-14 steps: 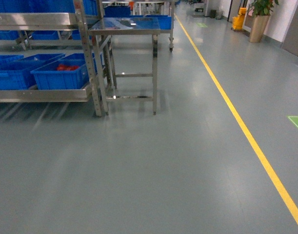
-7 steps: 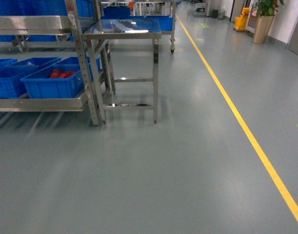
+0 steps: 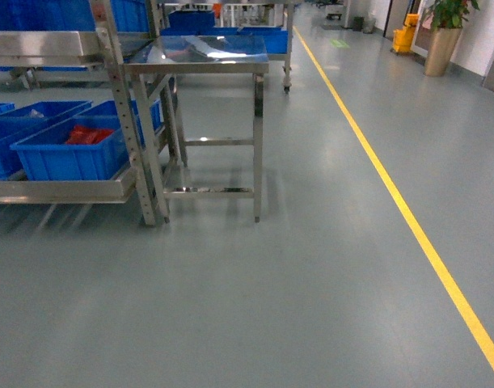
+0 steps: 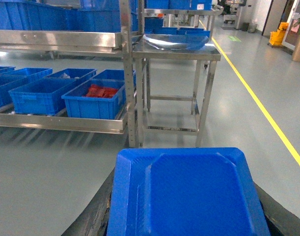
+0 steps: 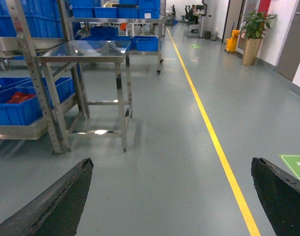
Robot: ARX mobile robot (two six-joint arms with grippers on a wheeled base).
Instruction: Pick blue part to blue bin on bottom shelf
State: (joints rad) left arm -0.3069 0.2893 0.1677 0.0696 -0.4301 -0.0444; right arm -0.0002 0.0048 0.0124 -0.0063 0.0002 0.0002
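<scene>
right pincer: two broad black matte fingers, rounded tips

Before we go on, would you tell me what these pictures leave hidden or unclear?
- Left gripper: in the left wrist view the blue part covers the fingertips, so the grip itself is unseen.
- Head view: neither arm appears.
- Bottom shelf: cut by the left edge in the head view, so the bare blue bin cannot be singled out.
- Red items in the nearest crate: too small to identify.
</scene>
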